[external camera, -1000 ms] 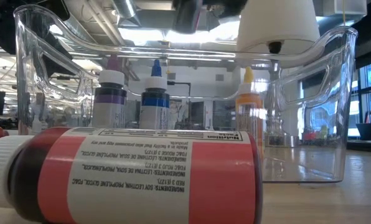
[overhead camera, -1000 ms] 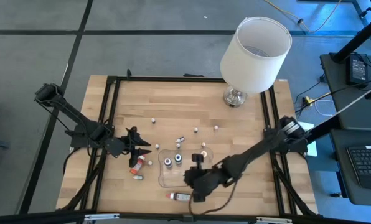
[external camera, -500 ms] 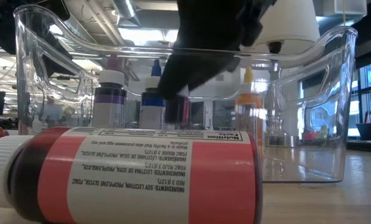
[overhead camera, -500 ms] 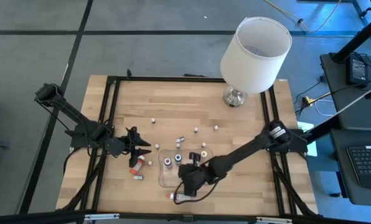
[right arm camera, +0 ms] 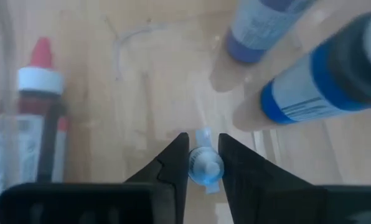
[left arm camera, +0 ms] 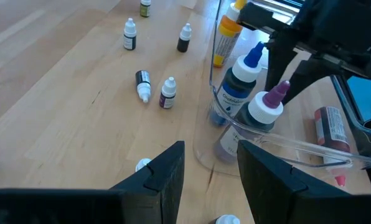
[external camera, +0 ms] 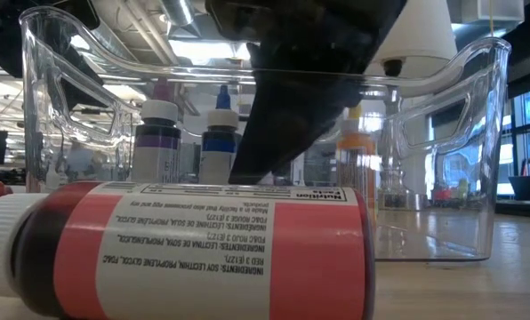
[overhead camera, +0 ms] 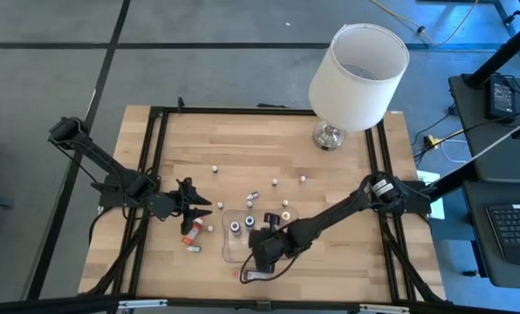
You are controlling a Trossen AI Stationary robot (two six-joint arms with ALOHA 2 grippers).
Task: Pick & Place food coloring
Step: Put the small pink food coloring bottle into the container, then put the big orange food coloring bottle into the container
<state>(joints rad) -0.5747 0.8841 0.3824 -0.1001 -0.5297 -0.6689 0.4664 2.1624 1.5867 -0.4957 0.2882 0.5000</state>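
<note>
**Right pincer inside the clear tray, closed around a tiny blue-capped bottle**

Pale wooden bench point(overhead camera: 330, 201), white-shaded lamp point(overhead camera: 358, 63) at its far edge, well away from the clear plastic tray point(overhead camera: 231, 251). Inside the tray: right pincer point(right arm camera: 204, 163), clamped on a small food coloring bottle with a pale blue cap point(right arm camera: 205, 168), beside two upright bottles, purple-topped point(left arm camera: 263, 111) and blue-topped point(left arm camera: 243, 70). Just outside the tray, toward the near edge: a red-labelled bottle point(external camera: 194, 249) on its side. Left of the tray: left pincer point(overhead camera: 193, 208), fingers apart, empty, over scattered tiny bottles point(left arm camera: 168, 93).
</note>
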